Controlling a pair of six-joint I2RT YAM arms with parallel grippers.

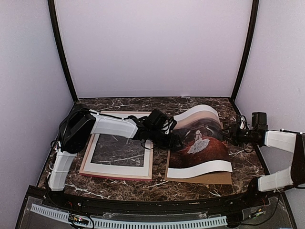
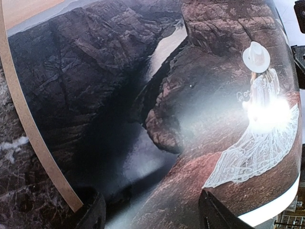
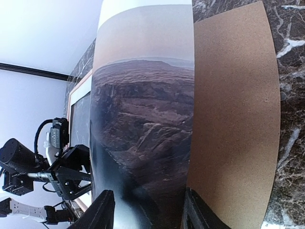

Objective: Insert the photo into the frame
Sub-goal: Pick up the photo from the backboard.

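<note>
Arching above the backing panel [image 1: 224,178], the photo [image 1: 200,138] is running lengthwise front to back. The left tool [image 1: 175,140] and right tool [image 1: 228,133] are straddling its side edges, jaws parted. The frame [image 1: 114,175] is lying beyond the left tool, nearer that arm.

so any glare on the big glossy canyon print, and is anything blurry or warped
Left wrist: a white hot spot blows out the white-dressed figure on the large glossy canyon print, with a paler sheen beside it. Right wrist: the print's near end goes dark and blurry, and the brown hardboard panel looks bowed. Top external: even light, no obvious glare.
</note>
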